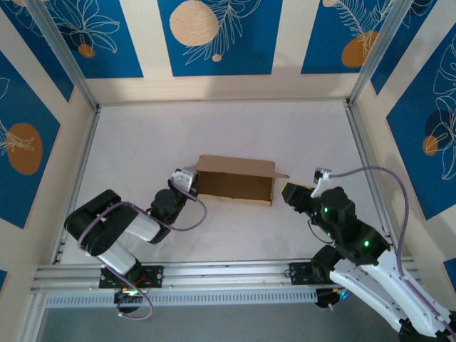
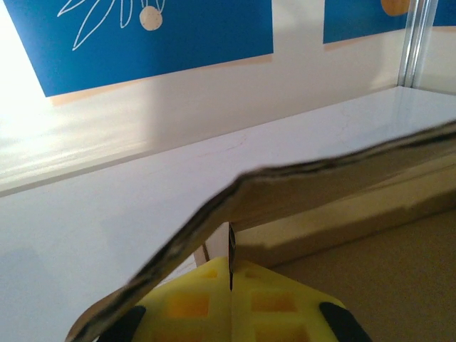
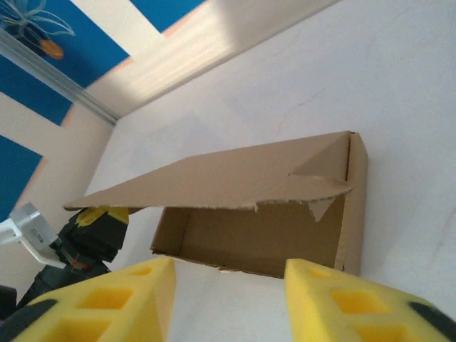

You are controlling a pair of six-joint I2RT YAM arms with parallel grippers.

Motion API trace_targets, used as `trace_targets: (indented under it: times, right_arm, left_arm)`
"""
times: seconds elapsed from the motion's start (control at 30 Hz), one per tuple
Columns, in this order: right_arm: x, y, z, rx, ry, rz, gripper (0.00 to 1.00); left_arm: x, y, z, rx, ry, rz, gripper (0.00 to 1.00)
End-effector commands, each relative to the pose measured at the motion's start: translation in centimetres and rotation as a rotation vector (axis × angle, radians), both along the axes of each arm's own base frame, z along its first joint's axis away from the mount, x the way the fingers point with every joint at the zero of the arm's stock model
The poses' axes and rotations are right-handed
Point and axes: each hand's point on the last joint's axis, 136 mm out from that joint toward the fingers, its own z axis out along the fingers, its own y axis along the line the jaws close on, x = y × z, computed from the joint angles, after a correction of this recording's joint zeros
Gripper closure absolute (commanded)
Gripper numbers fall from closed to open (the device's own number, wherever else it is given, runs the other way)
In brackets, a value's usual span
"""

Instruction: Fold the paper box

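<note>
Paper box (image 1: 235, 187) sits mid-table (image 1: 214, 121), long side running left-right, btwn the two arms. The tray walls look up and the lid (image 3: 235, 171) hangs half-raised, slanting over the tray from the far long side. L gripper (image 1: 191, 182) is at the box's left end w/ pads pressed together. In its wrist view a cardboard edge crosses right above the tips, but I can't tell if any card is nipped btwn them. R gripper (image 1: 287, 191) is just beside the right end, not touching. Its pads (image 3: 142, 299) stand apart at a moderate gap w/ nothing btwn them, aimed at the open front of the tray. Step in hand, prob: bring the lid down and tuck its front edge into the tray. To do it well, L side should steady the left end so the box doesn't slide or spin on the smooth table. R should come in over the lid's near right corner and press down evenly, not poke the side wall. The lid's front edge looks ragged, w/ a small tab (image 3: 322, 206) at the right corner, so guide that tab inside the wall first and go slow. Pushing too far right could crumple the tab or kick the whole box leftward.
</note>
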Motion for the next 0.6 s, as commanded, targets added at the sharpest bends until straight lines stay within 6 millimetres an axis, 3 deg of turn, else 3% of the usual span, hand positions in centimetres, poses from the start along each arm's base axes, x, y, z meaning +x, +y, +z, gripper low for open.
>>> trace_targets:
  times: [0.0,0.07,0.27,0.57]
  right_arm:
    - [0.6,0.2,-0.3,-0.039,0.192,-0.013,0.48]
    - [1.0,1.7,-0.1,-0.006,0.317,0.038,0.43]
    - [2.7,0.7,0.2,-0.072,0.464,-0.036,0.40]
    - [1.6,3.6,-5.0,-0.025,0.639,0.033,0.44]
  left_arm:
    - [-0.8,-1.2,-0.1,0.003,0.005,-0.069,0.99]
    - [-1.1,-1.5,-0.2,0.000,0.008,-0.090,0.99]
    - [-1.1,-1.4,-0.2,0.002,0.009,-0.089,0.98]
    - [-1.1,-1.9,-0.1,-0.030,0.023,-0.106,0.95]
